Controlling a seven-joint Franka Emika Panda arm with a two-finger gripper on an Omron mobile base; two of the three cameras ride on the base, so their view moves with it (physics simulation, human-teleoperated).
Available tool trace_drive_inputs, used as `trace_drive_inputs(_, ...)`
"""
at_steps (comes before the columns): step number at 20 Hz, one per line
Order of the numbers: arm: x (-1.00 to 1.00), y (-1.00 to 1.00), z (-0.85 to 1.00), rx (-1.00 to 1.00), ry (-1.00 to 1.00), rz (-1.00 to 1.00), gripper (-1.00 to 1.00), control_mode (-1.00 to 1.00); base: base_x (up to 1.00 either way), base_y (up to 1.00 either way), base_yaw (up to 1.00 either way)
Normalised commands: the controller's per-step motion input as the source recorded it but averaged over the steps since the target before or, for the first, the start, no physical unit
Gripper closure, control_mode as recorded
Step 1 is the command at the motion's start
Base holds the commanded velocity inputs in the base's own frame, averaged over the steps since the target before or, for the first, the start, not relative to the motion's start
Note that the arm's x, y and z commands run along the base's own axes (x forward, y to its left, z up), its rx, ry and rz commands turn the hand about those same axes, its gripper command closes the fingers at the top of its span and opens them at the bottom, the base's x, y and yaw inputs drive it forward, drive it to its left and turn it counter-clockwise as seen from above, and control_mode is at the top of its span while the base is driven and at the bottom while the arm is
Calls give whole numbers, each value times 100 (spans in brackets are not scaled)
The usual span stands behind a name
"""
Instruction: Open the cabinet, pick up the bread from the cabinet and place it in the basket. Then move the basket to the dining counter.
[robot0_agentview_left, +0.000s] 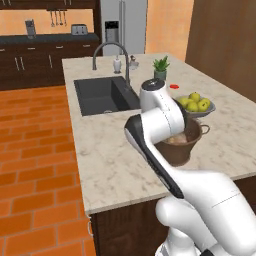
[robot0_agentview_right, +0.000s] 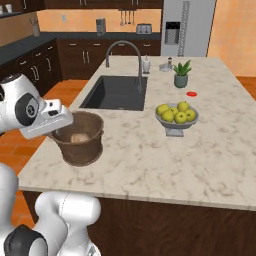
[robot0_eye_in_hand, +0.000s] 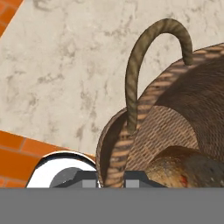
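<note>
And here's the round brown woven basket (robot0_agentview_right: 79, 140), held above the beige speckled stone dining counter (robot0_agentview_right: 200, 155) near its front edge. The robot's two-finger gripper (robot0_eye_in_hand: 110, 177) is down at the basket's rim, and in the hand view the thin wicker wall runs right between the two dark finger tips (robot0_eye_in_hand: 87, 179), one outside, one inside: jaws nipped onto that wall. Just beyond the grip, a looped side handle (robot0_eye_in_hand: 148, 57) arches up. Inside the basket lies the small golden-brown bread roll (robot0_agentview_right: 78, 138), just beside the inner finger. Further along the counter stands a grey footed bowl of yellow-green fruit (robot0_agentview_right: 176, 116), well apart.
</note>
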Motion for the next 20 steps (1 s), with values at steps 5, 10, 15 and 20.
trace_drive_inputs(5,48,0,-61,0,2,-2,100,-100,0,0,0)
trace_drive_inputs(10,17,0,-49,0,-2,0,100,-100,0,0,0)
trace_drive_inputs(15,11,0,-51,0,-5,0,100,-100,0,0,0)
trace_drive_inputs(20,21,0,-43,0,1,0,100,-100,0,0,0)
